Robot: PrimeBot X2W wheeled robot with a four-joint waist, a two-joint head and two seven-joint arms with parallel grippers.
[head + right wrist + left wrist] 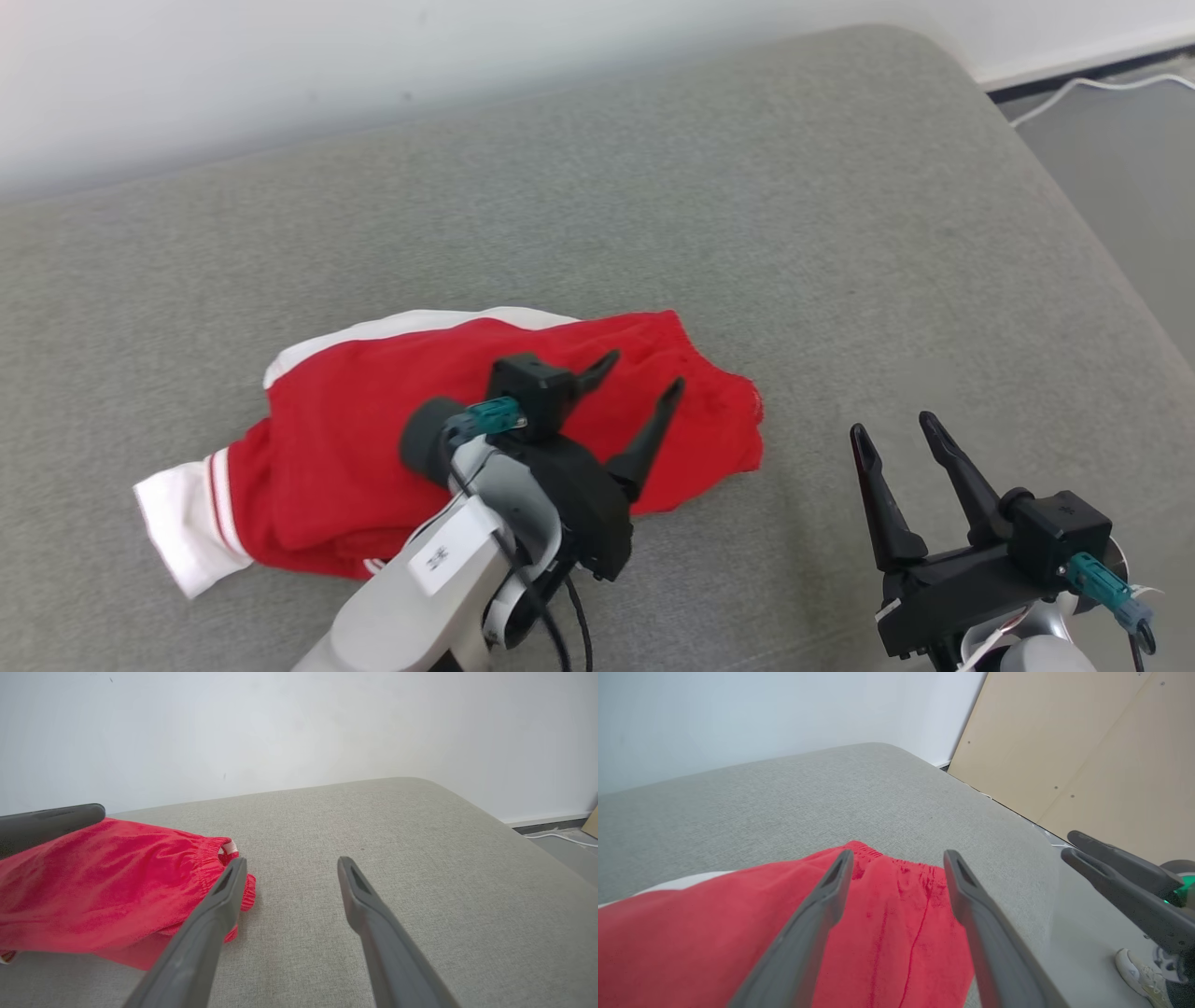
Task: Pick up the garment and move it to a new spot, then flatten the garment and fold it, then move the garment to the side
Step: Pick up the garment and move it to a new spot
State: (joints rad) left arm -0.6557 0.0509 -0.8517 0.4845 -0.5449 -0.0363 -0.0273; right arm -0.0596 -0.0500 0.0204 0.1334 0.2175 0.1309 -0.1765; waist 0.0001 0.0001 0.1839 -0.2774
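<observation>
A red garment (373, 439) with white trim lies bunched on the grey cushion (653, 205), left of centre in the head view. My left gripper (644, 371) hovers open over its right part, nothing between its fingers; the left wrist view shows red cloth (896, 933) under the gap. My right gripper (896, 427) stands open above bare cushion to the right of the garment. In the right wrist view the garment's elastic waistband (205, 858) lies just left of my left finger. My right gripper (1069, 844) also shows at the right of the left wrist view.
The cushion's rounded right edge (1074, 205) drops to a grey floor with a white cable (1092, 89). A pale wall (373, 65) runs behind. A beige panel (1087, 742) and a white shoe (1139, 970) on the floor appear in the left wrist view.
</observation>
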